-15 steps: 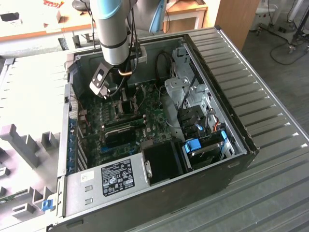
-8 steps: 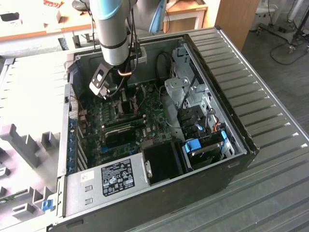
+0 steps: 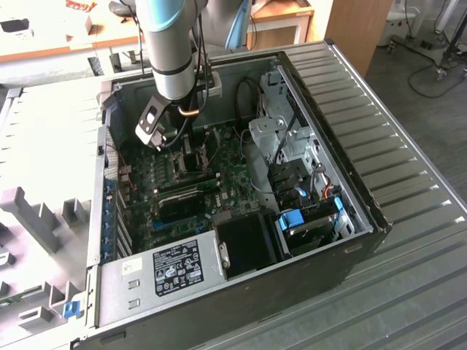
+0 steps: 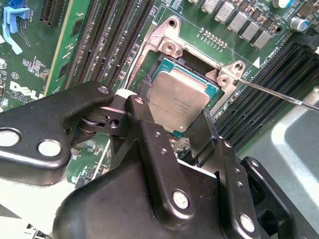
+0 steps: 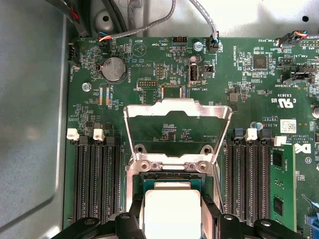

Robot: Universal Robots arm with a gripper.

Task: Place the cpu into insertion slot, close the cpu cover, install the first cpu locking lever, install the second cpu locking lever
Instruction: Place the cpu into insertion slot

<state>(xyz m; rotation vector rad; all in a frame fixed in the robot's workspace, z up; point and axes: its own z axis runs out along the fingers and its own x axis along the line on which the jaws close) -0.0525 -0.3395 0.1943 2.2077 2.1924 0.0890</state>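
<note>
In both wrist views my gripper [image 4: 174, 107] [image 5: 172, 219] is low over the insertion slot [image 5: 172, 180], shut on the cpu [image 4: 182, 97] [image 5: 172, 206]. One black finger [image 4: 145, 97] presses each side of the chip. The silver-topped cpu lies flat and level with the slot's black frame; I cannot tell whether it is fully seated. The cpu cover [image 5: 177, 110] stands swung open behind the slot, its window showing the green board. A thin locking lever [image 4: 279, 94] sticks out free beside the slot. In the exterior view the gripper [image 3: 186, 154] reaches down into the computer case.
Long black memory slots [image 5: 97, 179] flank the socket on both sides, and a memory stick [image 5: 281, 186] stands in one. Cables [image 3: 244, 95] hang at the back of the case [image 3: 350, 211]. Drive bays [image 3: 295, 146] and a power supply [image 3: 171, 266] crowd the case's other ends.
</note>
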